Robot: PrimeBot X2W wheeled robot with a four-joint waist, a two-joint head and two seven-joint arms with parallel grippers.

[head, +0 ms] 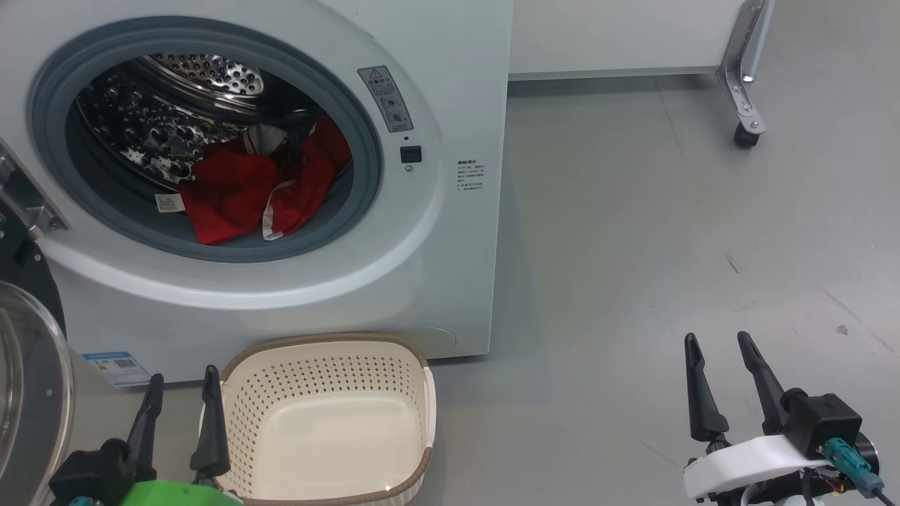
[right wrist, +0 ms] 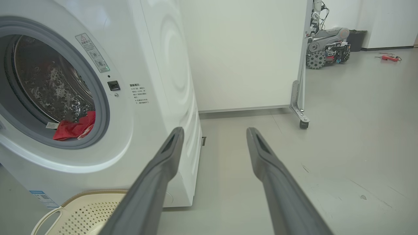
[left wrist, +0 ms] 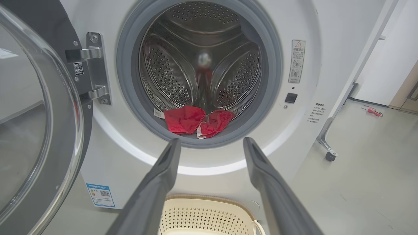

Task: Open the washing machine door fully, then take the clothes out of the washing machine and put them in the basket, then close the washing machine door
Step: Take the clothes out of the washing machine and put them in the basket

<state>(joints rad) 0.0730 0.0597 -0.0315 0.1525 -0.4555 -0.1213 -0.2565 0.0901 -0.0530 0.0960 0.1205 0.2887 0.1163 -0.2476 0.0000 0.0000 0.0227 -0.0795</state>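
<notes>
Door status: washing machine door [head: 31, 281] stands swung out at the left edge of the head view, glass bowl facing the camera; the opening of the washing machine [head: 450, 105] is unobstructed. Judged: opening step done, unloading not yet begun.

Load: clothes [head: 239, 197], a red heap with white trim, lie at the bottom front of the drum [head: 197, 77], partly draped on the grey seal [head: 337, 232]. In the left wrist view the heap's long axis runs left to right across the drum mouth.

Basket [head: 323, 341] is empty and sits on the floor [head: 633, 246] against the machine front, directly below the opening.

Left tool [head: 183, 376]: lower left of the head view, fingers spread apart, holding nothing, just beside the basket's left rim. Its wrist view puts the clothes straight ahead, just above and between the two fingertips.

Right tool [head: 717, 339]: lower right of the head view, fingers likewise parted and empty, well apart from the machine. Its wrist view aims past the machine's side at bare floor, with the clothes far off at mid left.

Judgement: the left arm is nearer and already aligned. The move needed is a forward reach up-frame into the drum, closing across the heap's short axis. Risk: fabric snagging on the seal lip.
</notes>
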